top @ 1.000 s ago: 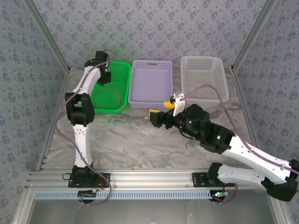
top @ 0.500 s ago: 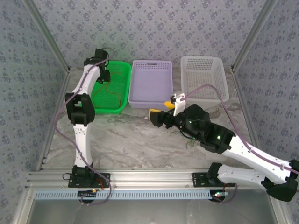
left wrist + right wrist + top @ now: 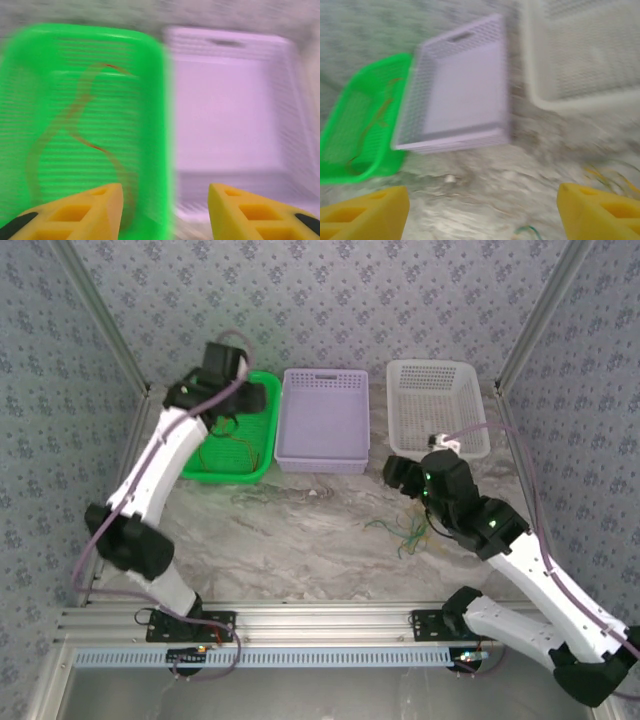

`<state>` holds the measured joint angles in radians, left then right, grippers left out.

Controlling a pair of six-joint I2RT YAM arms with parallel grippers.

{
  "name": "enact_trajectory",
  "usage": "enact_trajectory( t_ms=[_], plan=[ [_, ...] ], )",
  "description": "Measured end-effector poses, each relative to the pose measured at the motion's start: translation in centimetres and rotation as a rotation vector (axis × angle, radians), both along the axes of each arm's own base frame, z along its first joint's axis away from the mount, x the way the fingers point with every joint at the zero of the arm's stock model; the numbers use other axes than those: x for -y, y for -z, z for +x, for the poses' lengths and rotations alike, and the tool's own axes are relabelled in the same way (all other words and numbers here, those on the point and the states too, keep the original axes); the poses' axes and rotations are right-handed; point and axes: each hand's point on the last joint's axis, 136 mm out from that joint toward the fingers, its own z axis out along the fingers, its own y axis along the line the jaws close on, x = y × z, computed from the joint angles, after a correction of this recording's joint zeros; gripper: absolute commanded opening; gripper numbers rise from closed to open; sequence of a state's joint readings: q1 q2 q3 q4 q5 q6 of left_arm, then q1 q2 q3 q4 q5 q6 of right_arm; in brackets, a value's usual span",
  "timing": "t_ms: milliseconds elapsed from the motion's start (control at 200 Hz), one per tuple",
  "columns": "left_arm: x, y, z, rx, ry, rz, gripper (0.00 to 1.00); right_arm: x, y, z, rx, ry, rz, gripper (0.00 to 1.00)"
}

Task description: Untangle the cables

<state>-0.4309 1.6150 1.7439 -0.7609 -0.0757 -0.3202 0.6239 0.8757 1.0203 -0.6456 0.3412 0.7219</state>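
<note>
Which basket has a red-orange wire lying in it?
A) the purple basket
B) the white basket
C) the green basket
C: in the left wrist view, the red-orange wire loops across the floor of the green basket.

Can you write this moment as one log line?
left claw: open, empty, above green basket | red-orange cable: lying in green basket | right claw: open, empty, above table | yellow and green cables: heaped on table

Red-orange cable (image 3: 97,148), green basket (image 3: 235,475), lilac basket (image 3: 322,420), white basket (image 3: 435,400), marbled grey table (image 3: 300,530).
</note>
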Motion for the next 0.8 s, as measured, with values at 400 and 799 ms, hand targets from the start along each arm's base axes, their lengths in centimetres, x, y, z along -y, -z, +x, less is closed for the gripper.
enact_trajectory(
  t_ms=[400,799],
  plan=[
    [17.2,16.4,-19.5,-0.305,0.443,-0.075,0.44,8.2,20.3,-4.7,-0.539,0.340,0.056,0.55],
    [23.7,20.0,-21.5,-0.321,0.502,-0.087,0.52,8.9,21.6,-1.7,-0.493,0.378,0.215,0.43]
  ],
)
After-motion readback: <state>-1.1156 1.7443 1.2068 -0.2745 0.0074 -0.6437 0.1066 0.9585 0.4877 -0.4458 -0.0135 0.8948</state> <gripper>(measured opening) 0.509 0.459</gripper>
